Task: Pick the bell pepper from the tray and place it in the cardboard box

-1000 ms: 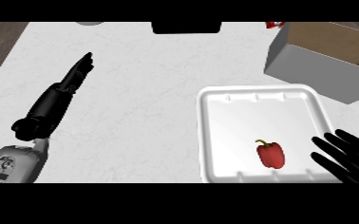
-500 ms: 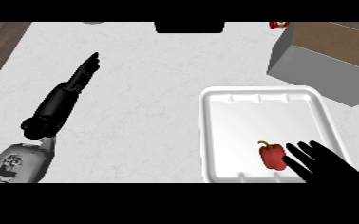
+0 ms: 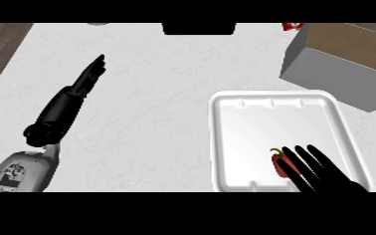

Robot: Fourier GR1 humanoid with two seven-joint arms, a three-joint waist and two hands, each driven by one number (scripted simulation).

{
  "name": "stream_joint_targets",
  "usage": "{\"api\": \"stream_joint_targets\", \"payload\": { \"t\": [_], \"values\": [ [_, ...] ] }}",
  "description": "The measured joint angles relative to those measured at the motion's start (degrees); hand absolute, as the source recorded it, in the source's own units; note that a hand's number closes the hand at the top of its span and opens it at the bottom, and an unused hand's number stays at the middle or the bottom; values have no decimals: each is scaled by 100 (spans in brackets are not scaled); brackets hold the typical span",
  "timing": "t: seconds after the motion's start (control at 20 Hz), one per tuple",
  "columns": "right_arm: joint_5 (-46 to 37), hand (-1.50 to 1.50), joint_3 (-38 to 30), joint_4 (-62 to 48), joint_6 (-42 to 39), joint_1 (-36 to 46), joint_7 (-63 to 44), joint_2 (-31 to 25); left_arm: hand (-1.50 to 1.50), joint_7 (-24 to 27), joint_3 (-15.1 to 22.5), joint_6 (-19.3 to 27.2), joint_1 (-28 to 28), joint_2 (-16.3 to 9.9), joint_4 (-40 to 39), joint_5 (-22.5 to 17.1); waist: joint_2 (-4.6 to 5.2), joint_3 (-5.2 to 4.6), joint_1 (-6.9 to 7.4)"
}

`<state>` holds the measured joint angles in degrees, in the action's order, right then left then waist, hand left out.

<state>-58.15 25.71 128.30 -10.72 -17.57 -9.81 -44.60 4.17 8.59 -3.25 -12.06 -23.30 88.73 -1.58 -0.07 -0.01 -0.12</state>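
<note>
A red bell pepper point(image 3: 281, 163) with a green stem lies in the near part of the white tray point(image 3: 249, 114). My right hand point(image 3: 323, 173) comes in from the lower right, its straight fingers spread over the pepper's right side and hiding part of it; the hand is open. The cardboard box point(image 3: 330, 59) stands at the far right, beyond the tray. My left hand point(image 3: 84, 82) rests open on the left of the counter, fingers pointing away.
A black object point(image 3: 198, 28) sits at the counter's far edge in the middle. A small red item point(image 3: 291, 26) shows at the far edge beside the box. The white counter point(image 3: 161, 104) spreads between the left arm and the tray.
My right hand has slid left across the tray's near corner until its fingers overlap the pepper. The left arm has shifted slightly; the pepper lies where it was.
</note>
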Motion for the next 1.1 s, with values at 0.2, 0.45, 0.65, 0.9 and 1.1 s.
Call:
{"api": "stream_joint_targets", "payload": {
  "t": [0.2, 0.45, 0.65, 0.9, 1.1],
  "values": [
    [-305, -150, 55, -266, -233, 326, -6, 351, 0, 157, -135, -111, -59, 124, -221, 117, 5, 0, 1],
    [-655, -150, 13, -707, -264, 474, 87, 670, 0, 49, -268, -275, -3, 202, -108, 197, 4, 1, 2],
    [-926, -150, 38, -964, -321, 612, 139, 965, 0, 27, -335, -361, -13, 325, -83, 315, 5, 1, 2],
    [-910, -150, -158, -1493, -347, 871, 552, 1208, 0, 12, -437, -430, -55, 479, -103, 459, 6, 1, 7],
    [-1081, -150, -179, -1698, -228, 747, 736, 1374, 0, -32, -558, -559, -48, 526, -74, 518, 5, 1, 0]
  ]
}}
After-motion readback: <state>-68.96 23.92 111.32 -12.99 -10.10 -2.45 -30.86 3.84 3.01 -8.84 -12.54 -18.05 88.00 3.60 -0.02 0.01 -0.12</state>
